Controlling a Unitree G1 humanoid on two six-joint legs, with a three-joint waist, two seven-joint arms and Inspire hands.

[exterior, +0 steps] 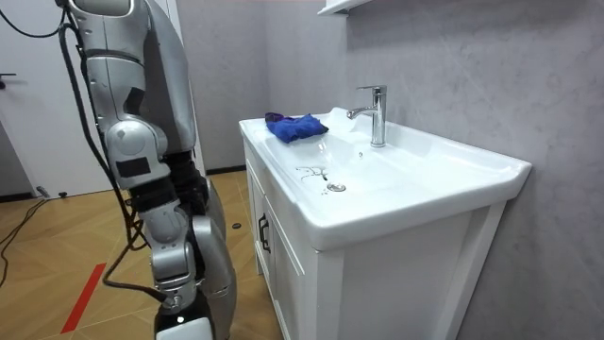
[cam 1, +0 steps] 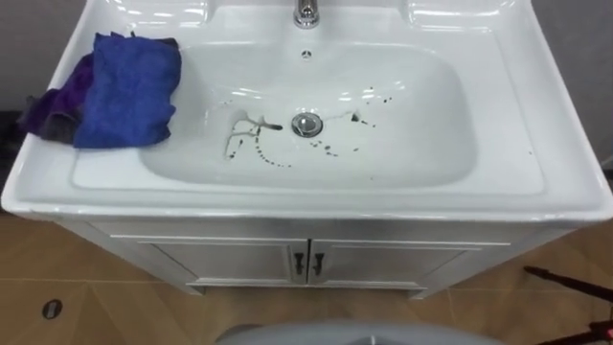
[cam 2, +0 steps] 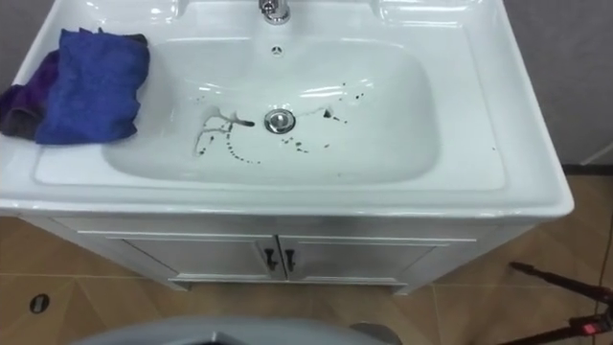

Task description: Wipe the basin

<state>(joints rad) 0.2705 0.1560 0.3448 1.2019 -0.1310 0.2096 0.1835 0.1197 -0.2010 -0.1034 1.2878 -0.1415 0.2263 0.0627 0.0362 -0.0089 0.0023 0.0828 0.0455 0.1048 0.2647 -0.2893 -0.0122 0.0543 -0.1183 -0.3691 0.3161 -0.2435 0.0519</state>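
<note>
Reach is what I weigh here: the cloth [cam 1: 124, 91] lies bunched on the left rim of the basin [cam 1: 536, 144], its right edge hanging into the bowl and its longer side running front to back. Dark marks [cam 1: 251, 144] sit around the drain [cam 1: 306, 123], to the right of the cloth. I judge the left hand better placed to pick it up and then sweep rightward. How open either hand is, I cannot tell
</note>
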